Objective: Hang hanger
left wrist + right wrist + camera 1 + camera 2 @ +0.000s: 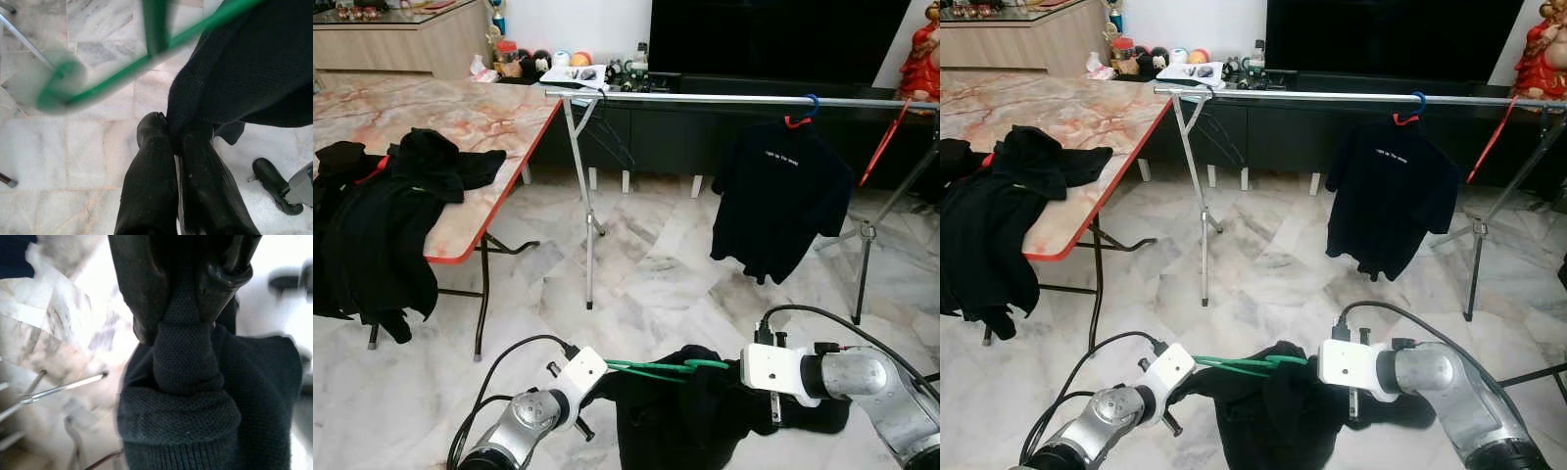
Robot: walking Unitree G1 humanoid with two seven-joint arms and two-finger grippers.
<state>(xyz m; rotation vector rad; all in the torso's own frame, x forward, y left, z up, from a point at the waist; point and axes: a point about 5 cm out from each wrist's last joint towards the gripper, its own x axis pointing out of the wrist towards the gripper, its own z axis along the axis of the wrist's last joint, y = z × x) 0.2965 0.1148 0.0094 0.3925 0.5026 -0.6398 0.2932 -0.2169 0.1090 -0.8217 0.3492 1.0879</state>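
Green plastic hanger [651, 368] is held low over the floor at 6 o'clock in the head views, spanning the gap between the two arms, with a black knitted garment [690, 421] draped from it. The left gripper [171, 147] is seen in its wrist view with both black fingers pressed together, a fold of the garment pinched at their tips just beside the hanger's wire. The right gripper [188, 318] is clamped on a bunched roll of the same dark knit, as shown in the right wrist view.

White and grey veined marble tiles [646, 274] make up the floor. A long silver metal clothes rail on splayed legs [724, 99] is stretched across the room from 11 o'clock to 3 o'clock. At about 1 o'clock a black short-sleeved T-shirt with small white print [778, 201] is hung from it on a red and blue hanger hook [801, 115], and a red strap [884, 142] is hung near the rail's far right end.

At 9 o'clock a folding table with a pink marble-pattern top and red edge [470, 113] is placed, with a heap of black clothes [382, 211] spilling over its near edge. Behind the rail, at 12 o'clock, a large dark television screen [773, 39] is set above a low dark cabinet [656, 137], with small ornaments [553, 64] lined up to its left. A light wooden sideboard [401, 39] is seen at 10 o'clock.
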